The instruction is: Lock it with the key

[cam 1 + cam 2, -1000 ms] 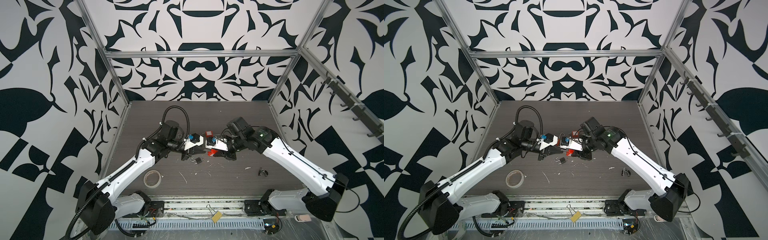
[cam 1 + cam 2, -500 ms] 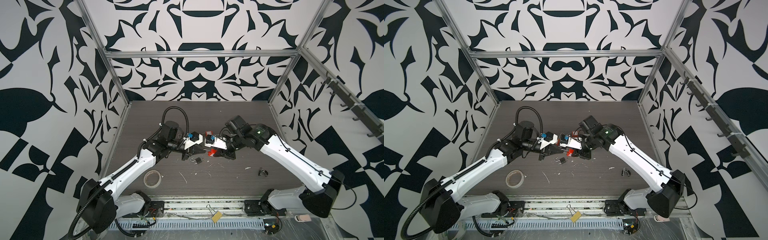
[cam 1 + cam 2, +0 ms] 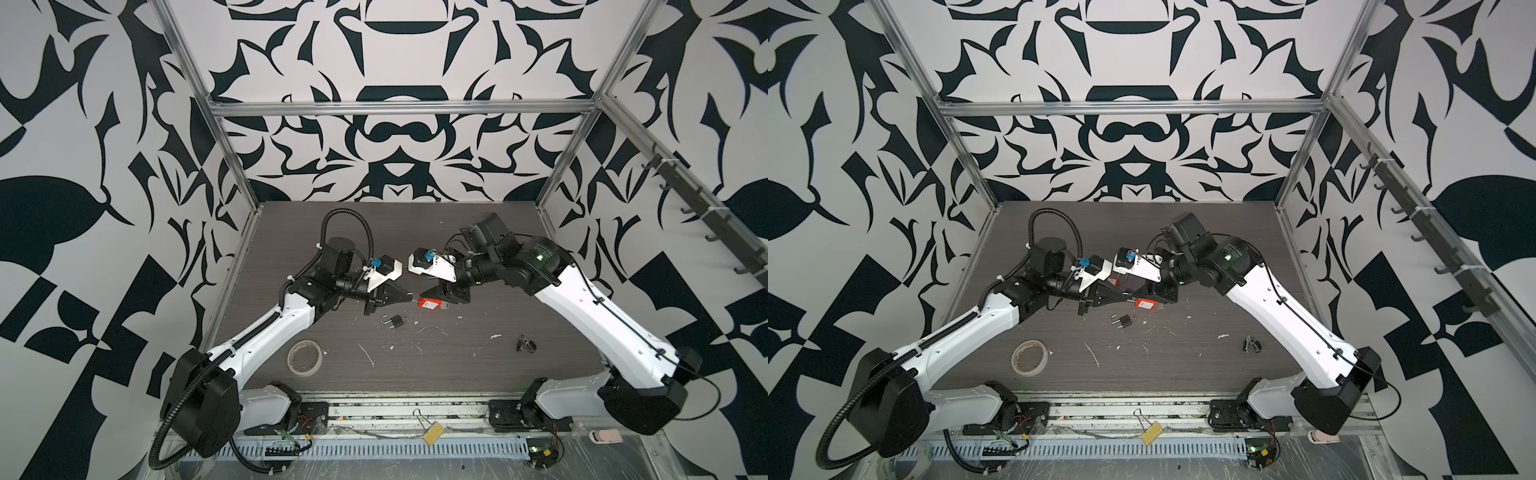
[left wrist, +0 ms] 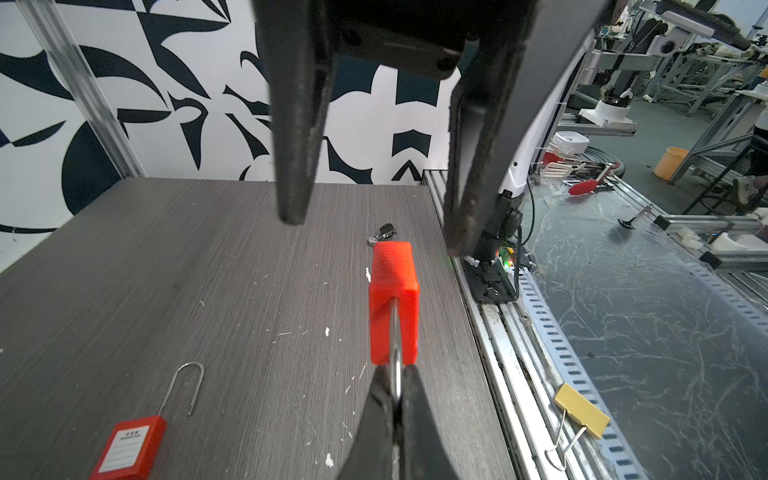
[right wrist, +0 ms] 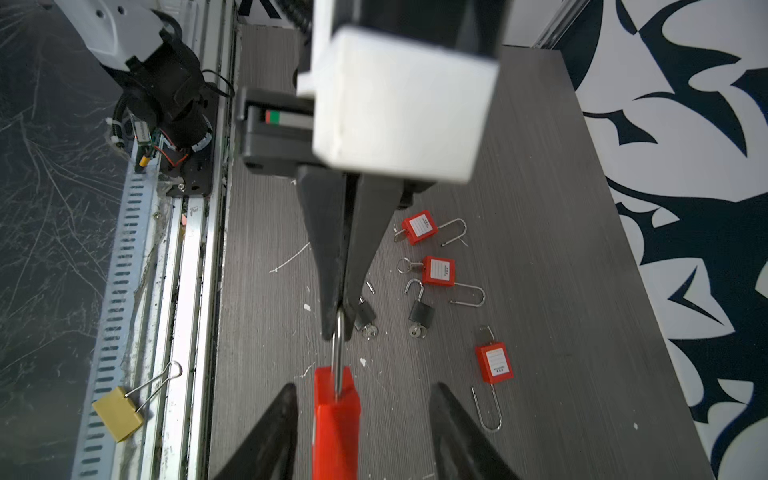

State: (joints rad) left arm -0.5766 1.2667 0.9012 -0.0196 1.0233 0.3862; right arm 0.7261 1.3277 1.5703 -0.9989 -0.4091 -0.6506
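Hanging in the air over the middle of the counter [image 3: 457, 374], between the two arms: a red padlock [image 3: 430, 304]. Held by the steel shackle [image 5: 338, 353] alone, inside the left tool [image 4: 396, 376], jaws squeezed tight on the loop with no gap. Lying close to level, long axis along the line from tool to tool. Shackle end toward the left arm; flat bottom end toward the right arm and dipping a little in both top views. Broad face with the white label turned up toward the top cameras, narrow edge toward both wrist cameras. Whether with a key in the bottom end, impossible to tell.

Flanked by the right tool [image 5: 362, 386], spread to a middling width, one finger [image 5: 274, 428] on each side of the red body. Clear gaps on both sides in the right wrist view, so touching nothing and gripping nothing.

Down on the counter, below and behind the tools: more red padlocks [image 5: 438, 271] with shackles drawn out. Just in front of the held padlock in both top views, a small black padlock [image 3: 395, 320], shackle open. Nearer the front edge, on the left arm's side, a roll of tape [image 3: 304, 357]. Well off on the right arm's side, a small dark metal piece [image 3: 525, 344]. Off the counter, on the front rail, a yellow binder clip [image 3: 432, 432].
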